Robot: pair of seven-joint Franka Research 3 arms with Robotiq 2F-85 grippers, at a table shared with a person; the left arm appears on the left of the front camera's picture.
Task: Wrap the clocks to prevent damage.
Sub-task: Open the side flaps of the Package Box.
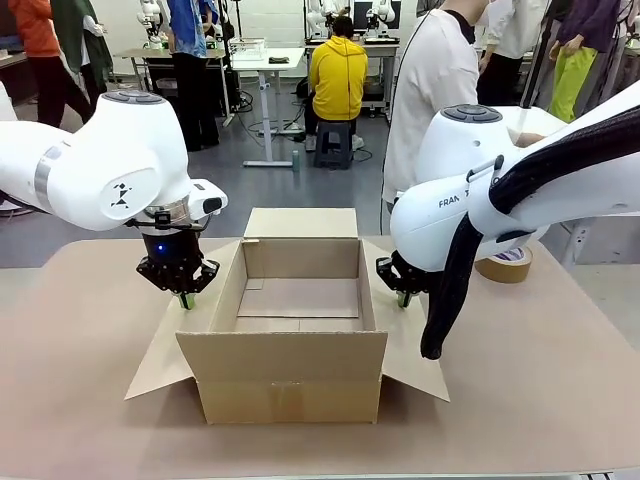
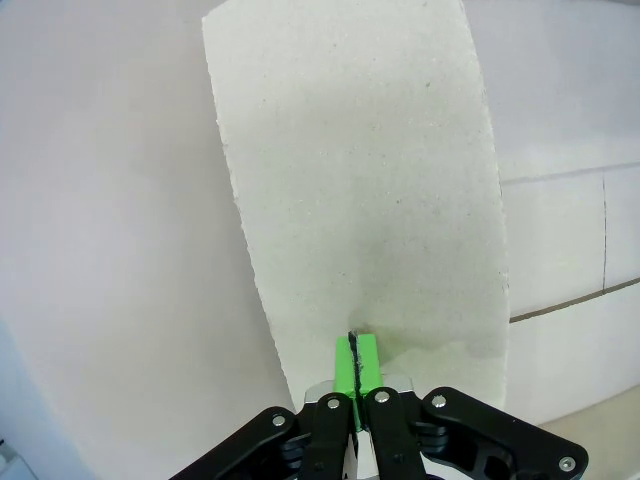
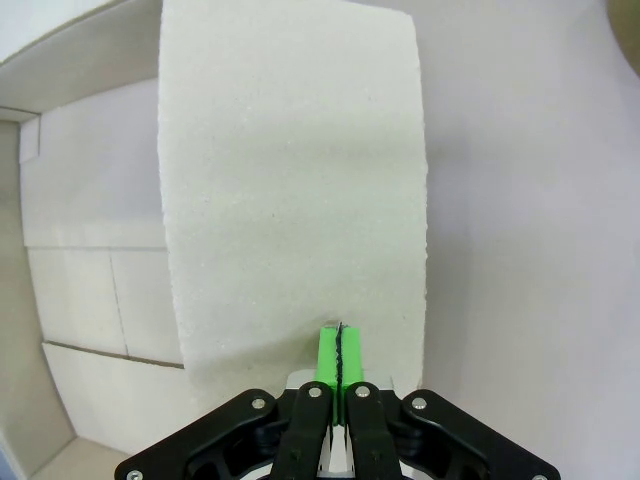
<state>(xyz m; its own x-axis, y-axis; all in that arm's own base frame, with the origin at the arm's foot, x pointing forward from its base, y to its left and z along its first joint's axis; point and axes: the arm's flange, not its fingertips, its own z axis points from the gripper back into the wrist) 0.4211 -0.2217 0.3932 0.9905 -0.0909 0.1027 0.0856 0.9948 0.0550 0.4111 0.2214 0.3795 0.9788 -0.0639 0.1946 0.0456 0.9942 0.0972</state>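
Note:
A brown cardboard box stands open at the table's middle, its side flaps spread outward. My left gripper is shut, its green tips resting on the left side flap. My right gripper is shut too, its tips down on the right side flap. Neither holds anything between its fingers. The clocks are out of view.
A brown tape roll lies on the table behind my right arm. A person in a white top stands at the far right side of the table. Tabletop stretches to the left and in front of the box.

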